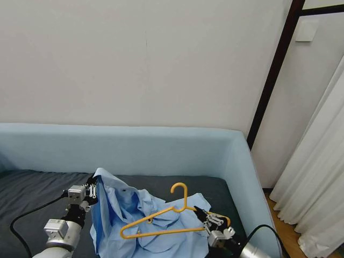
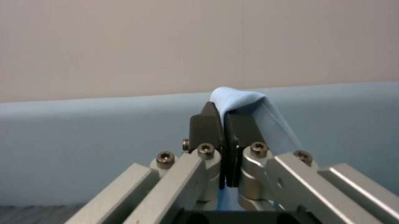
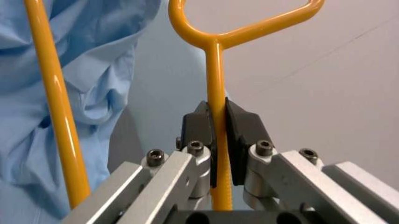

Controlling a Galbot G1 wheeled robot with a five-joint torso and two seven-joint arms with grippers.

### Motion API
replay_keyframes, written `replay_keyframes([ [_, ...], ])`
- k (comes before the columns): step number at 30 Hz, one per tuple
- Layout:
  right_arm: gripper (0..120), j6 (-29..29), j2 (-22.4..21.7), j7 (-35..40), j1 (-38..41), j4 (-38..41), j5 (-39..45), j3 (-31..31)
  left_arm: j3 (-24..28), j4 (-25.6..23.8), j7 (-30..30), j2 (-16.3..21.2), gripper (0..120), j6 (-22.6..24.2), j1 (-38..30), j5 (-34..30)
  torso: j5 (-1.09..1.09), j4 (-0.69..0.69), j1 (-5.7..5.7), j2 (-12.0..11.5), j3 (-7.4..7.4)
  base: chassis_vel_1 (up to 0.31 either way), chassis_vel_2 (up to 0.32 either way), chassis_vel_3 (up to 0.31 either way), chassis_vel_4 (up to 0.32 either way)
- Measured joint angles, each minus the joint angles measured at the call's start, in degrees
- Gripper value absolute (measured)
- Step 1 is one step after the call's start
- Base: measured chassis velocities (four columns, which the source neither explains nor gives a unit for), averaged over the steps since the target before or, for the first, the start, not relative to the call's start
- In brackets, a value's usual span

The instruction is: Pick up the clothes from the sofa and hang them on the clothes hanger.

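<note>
Your L hand (image 1: 92, 189) is clamped on the blue shirt (image 1: 113, 215) edge, above the sofa (image 1: 134, 148) seat. Your R hand (image 3: 218, 121) is clamped on the yellow hanger's shoulder, by the sofa's end.

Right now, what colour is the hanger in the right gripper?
The hanger is orange-yellow; the right wrist view shows it best.

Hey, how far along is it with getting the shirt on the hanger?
Done: the left gripper is shut on the blue shirt, lifting an edge above the sofa, and the right gripper is shut on the yellow hanger. In hand: the hanger is held clear of the shirt. Left: it seems to sit outside the shirt, not threaded in.
</note>
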Motion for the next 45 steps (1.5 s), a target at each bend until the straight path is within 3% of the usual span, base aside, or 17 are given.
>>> replay_keyframes([
  [5, 4, -6.25, 1.8, 4.95, 4.71, -1.3, 1.05, -7.25, 0.11, -0.55, -0.3, -0.75, 0, 0.05, 0.23, -0.02, 0.01, 0.01, 0.0, 0.0, 0.0, 0.0, 0.0, 0.0, 0.0],
  [7, 4, -12.17, 2.88, 8.12, 8.51, -2.34, 2.81, -12.64, 0.27, -0.95, -0.49, -0.93, 0, 0.2, 0.28, -0.05, 0.0, 0.0, 0.0, 0.0, 0.0, 0.0, 0.0, 0.0, 0.0],
  [12, 4, -18.12, 3.51, 9.92, 11.09, -2.73, 5.79, -18.17, 0.47, -1.28, -0.65, -1.1, 0, 0.29, 0.13, -0.19, 0.0, -0.02, 0.0, 0.0, 0.01, 0.0, 0.0, 0.0, 0.0],
  [18, 4, -21.22, 5.05, 10.46, 12.74, -3.51, 6.23, -20.85, 0.78, -1.79, -0.69, -1.46, 0, 0.44, 0.1, -0.21, 0.0, -0.02, 0.0, 0.0, 0.01, 0.0, 0.0, 0.0, 0.0],
  [22, 4, -26.07, 7.55, 12.17, 15.92, -4.2, 11.27, -24.39, 1.16, -2.96, -0.71, -1.33, 0, 0.78, 1.04, 0.05, 0.0, -0.01, 0.0, 0.0, 0.01, 0.0, 0.0, 0.0, 0.0],
  [32, 4, -29.25, 8.41, 13.45, 19.79, -5.03, 16.58, -25.64, 0.6, -6.77, -0.81, -1.35, 0, 0.82, 3.74, 0.69, 0.0, -0.01, 0.0, 0.0, 0.0, 0.0, 0.0, 0.0, 0.0],
  [37, 4, -32.8, 8.45, 15.3, 22.33, -2.93, 23.27, -26.79, 0.7, -8.77, -0.72, -2.61, 0, -0.16, 5.6, 5.26, 0.01, -0.01, 0.0, 0.0, 0.0, 0.0, 0.0, 0.0, 0.0],
  [45, 4, -32.55, 7.16, 15.41, 24.41, -2.68, 22.93, -26.18, 0.45, -9.14, -1.44, -2.97, 0, -0.64, 5.89, 6.33, 0.01, -0.03, 0.0, 0.0, 0.01, 0.0, 0.0, 0.0, 0.0],
])
